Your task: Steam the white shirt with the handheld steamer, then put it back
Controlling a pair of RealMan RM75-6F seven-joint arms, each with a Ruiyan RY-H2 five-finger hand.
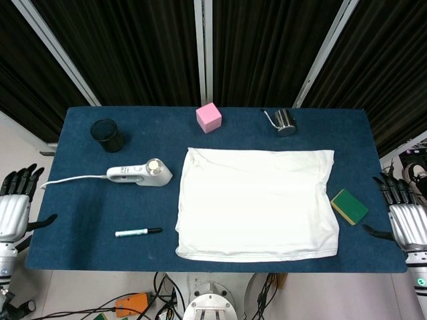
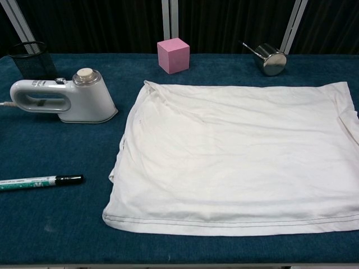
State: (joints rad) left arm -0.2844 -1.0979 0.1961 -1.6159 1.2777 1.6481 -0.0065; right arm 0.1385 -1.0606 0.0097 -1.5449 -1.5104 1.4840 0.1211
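Observation:
The white shirt (image 1: 257, 201) (image 2: 235, 157) lies spread flat on the blue table, right of centre. The white handheld steamer (image 1: 139, 174) (image 2: 64, 100) stands on the cloth to the shirt's left, its cord running off the left edge. My left hand (image 1: 15, 207) hangs off the table's left edge, fingers apart and empty. Past the right edge sits my right hand (image 1: 405, 220), fingers also spread and holding nothing. Neither hand appears in the chest view.
A black mesh cup (image 1: 107, 135) stands at the back left, a pink cube (image 1: 209, 117) at the back centre, a small metal pitcher (image 1: 283, 122) at the back right. A marker pen (image 1: 137, 232) lies in front of the steamer. A green-yellow sponge (image 1: 349, 206) lies right of the shirt.

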